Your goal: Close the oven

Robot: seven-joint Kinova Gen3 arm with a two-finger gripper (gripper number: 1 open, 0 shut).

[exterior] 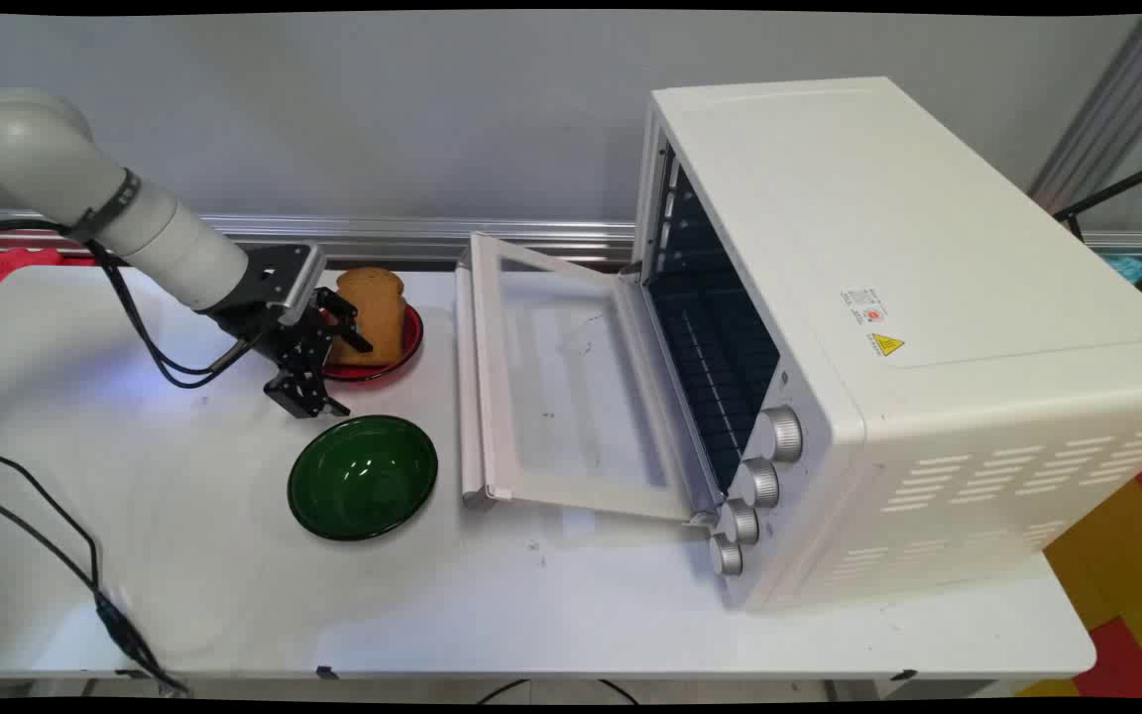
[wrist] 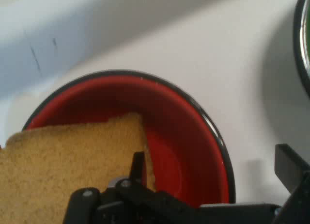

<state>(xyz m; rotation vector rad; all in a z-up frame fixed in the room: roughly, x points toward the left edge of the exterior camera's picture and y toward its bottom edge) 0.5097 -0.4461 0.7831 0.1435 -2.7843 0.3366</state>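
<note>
— Looking at the gripper point(exterior: 325, 369) first: where is it?

— Low over the white table point(exterior: 184, 555), at the left side of the red bowl point(exterior: 410, 342). One finger point(exterior: 351, 332) lies against the toast's face in the main view; the other finger point(exterior: 308, 397) hangs lower, toward the green bowl point(exterior: 363, 476).

— Are the fingers apart or together?

— Apart. In the hand view one finger point(wrist: 137, 167) sits right at the toast's edge, and the other point(wrist: 290, 168) is far across at the right, over bare table beyond the bowl's rim. They clamp nothing.

— And the toast?

— The slice of toast point(exterior: 373, 312) lies leaning in the red bowl, its rounded top at the far side, and its broad brown face toward the camera. In the hand view the slice point(wrist: 58, 175) fills the lower left, with the red bowl point(wrist: 193, 151) and its dark rim curving round it.

— What else is on the table?

— The green bowl stands just in front of the red one, apart from it; a piece of its rim point(wrist: 302, 49) shows at the right edge of the hand view. To the right stands a white toaster oven point(exterior: 888, 327), its glass door point(exterior: 561, 387) folded down flat toward the bowls, its four knobs point(exterior: 754, 486) in a row down its front corner. Black cables point(exterior: 56, 535) trail across the table's left side.
</note>
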